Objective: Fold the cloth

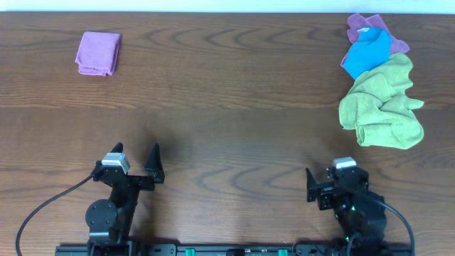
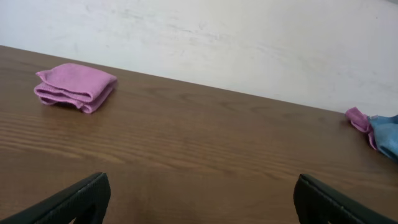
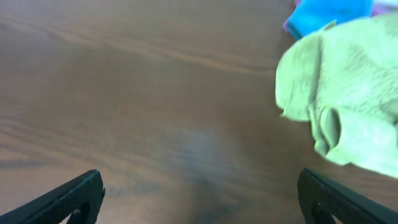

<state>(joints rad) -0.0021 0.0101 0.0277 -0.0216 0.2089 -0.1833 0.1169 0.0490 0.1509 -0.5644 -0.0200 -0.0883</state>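
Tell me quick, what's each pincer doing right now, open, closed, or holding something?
Left pincer: open, holding nothing.
Right pincer: open, holding nothing.

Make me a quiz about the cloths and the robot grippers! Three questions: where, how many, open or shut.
1. Where is the lavender cloth?
A. far left of the table
B. in the pile
C. in a gripper

2. How many cloths are piled on the right?
A. two
B. three
C. five

3. How is the left gripper?
A. open and empty
B. shut on the cloth
C. shut on nothing

Answers:
1 A, it lies folded, alone, there.
2 B, a purple cloth, a blue cloth and a green cloth bunch together.
3 A, its fingers stand apart with nothing between.
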